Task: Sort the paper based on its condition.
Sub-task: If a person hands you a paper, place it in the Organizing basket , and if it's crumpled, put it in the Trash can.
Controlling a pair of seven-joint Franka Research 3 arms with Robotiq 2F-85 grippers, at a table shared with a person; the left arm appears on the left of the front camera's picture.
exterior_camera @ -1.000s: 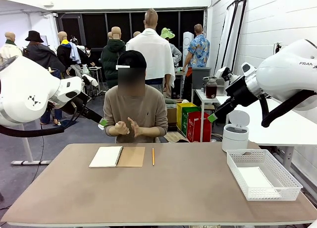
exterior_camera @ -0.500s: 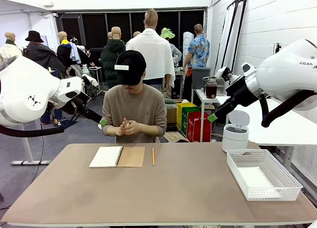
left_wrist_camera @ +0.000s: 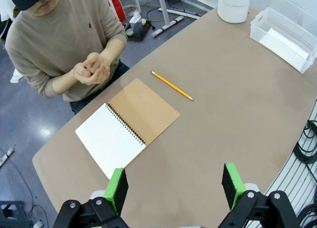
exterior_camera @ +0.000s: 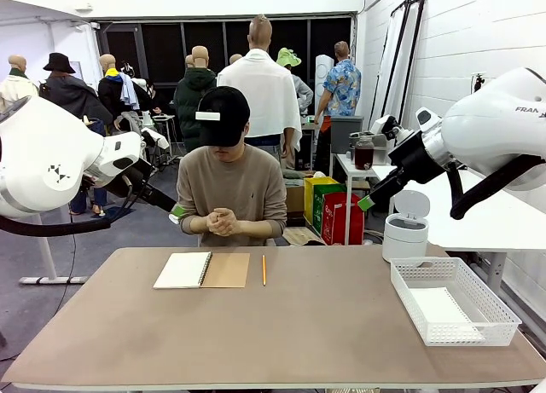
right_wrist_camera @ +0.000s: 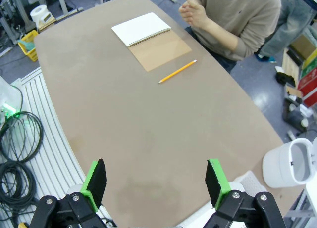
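A sheet of white paper (exterior_camera: 442,308) lies flat in the white mesh basket (exterior_camera: 503,320) at the table's right end; the left wrist view shows that paper (left_wrist_camera: 285,44) in the basket (left_wrist_camera: 262,21) too. My left gripper (left_wrist_camera: 175,186) hangs open high above the table's near side, nothing between its green pads (left_wrist_camera: 118,187). My right gripper (right_wrist_camera: 155,182) is also open and empty, high over the table. In the front view both the left gripper (exterior_camera: 176,211) and the right gripper (exterior_camera: 365,203) stay raised at the sides. The person's hands (exterior_camera: 221,222) are clasped together; I cannot tell whether they hold anything.
An open spiral notebook (exterior_camera: 202,270) with a white page and brown cover lies at the far middle-left, a yellow pencil (exterior_camera: 264,269) beside it. A small white lidded bin (exterior_camera: 404,231) stands behind the basket. The person sits at the far edge.
The person's hands went from rubbing, slightly apart, to clasped tight and a little lower. Neither arm has moved.
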